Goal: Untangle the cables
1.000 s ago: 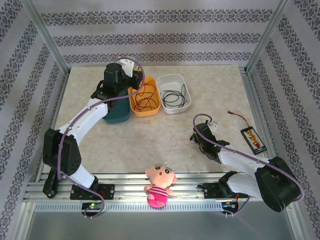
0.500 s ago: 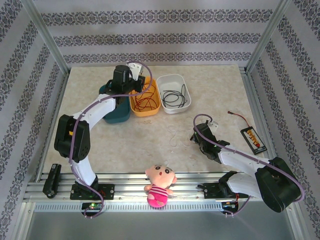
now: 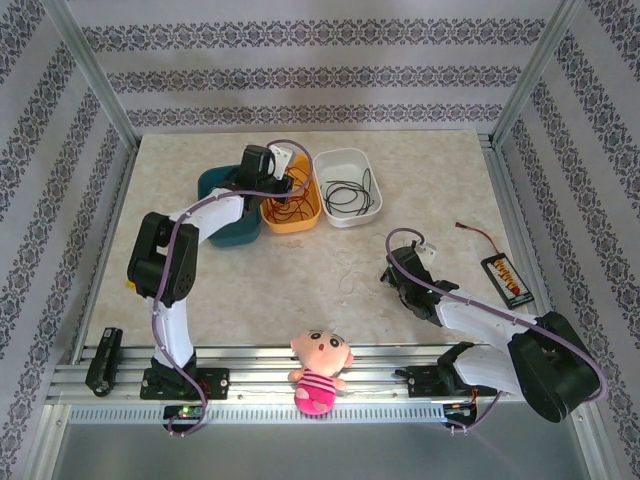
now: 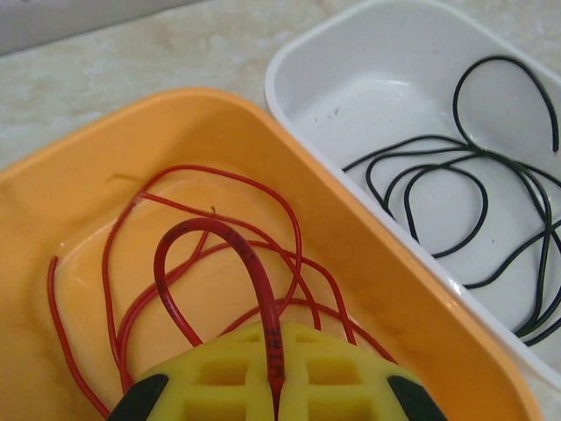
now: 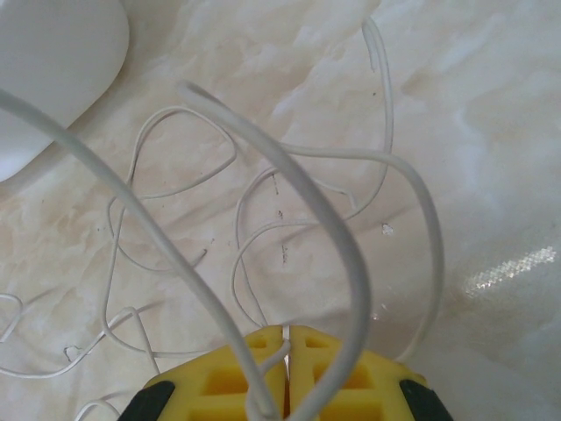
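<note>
Red cables lie coiled in an orange tray. My left gripper hangs over that tray. In the left wrist view it is shut on a loop of red cable, which arches up from the tray floor. Black cables lie in a white tray beside it. White cables sprawl on the table's middle. My right gripper is shut on a white cable that loops upward from its pads.
A teal bin stands left of the orange tray, under the left arm. A pink plush doll sits on the front rail. A black battery pack with a red lead lies at the right. A black object rests at the front left.
The left arm has come down toward the orange tray, its elbow folding in. The right arm has stayed in place.
</note>
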